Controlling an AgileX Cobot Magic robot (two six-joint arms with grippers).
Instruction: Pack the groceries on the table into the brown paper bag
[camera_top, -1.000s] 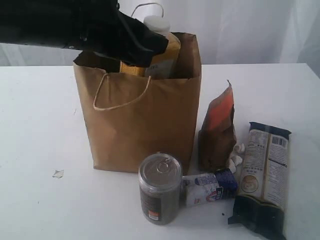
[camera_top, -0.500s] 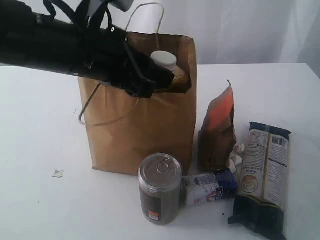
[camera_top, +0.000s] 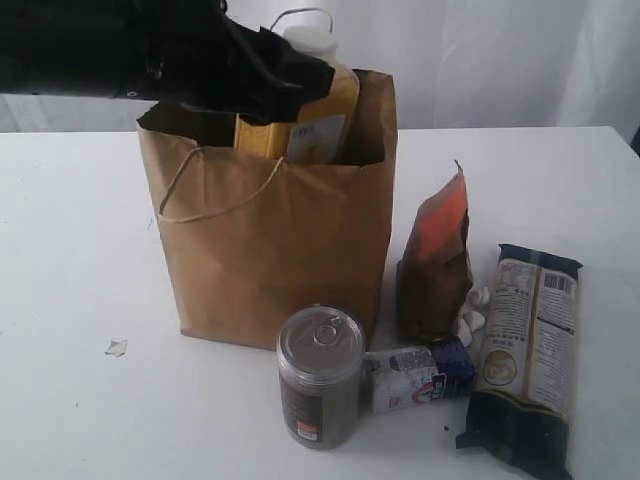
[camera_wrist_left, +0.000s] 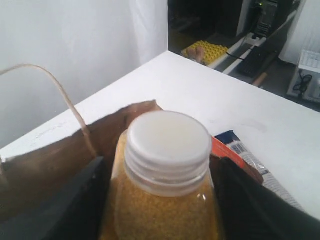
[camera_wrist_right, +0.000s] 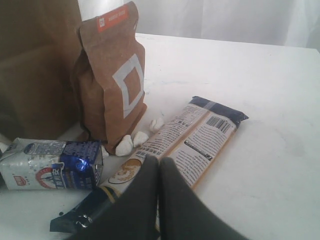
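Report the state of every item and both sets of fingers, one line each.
brown paper bag, upright, mouth open
yellow-grain bottle, capped, upright, lower part inside the bag
left fingers, closed on the yellow-grain bottle
right fingers, shut, empty
dark pull-tab can, upright, sealed
small white-blue packet, lying on its side
brown-orange pouch, standing upright
long pasta packet, lying flat

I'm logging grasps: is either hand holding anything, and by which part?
The left hand grips the yellow-grain bottle with white cap by its upper body, just below the cap. The right hand is shut and empty.
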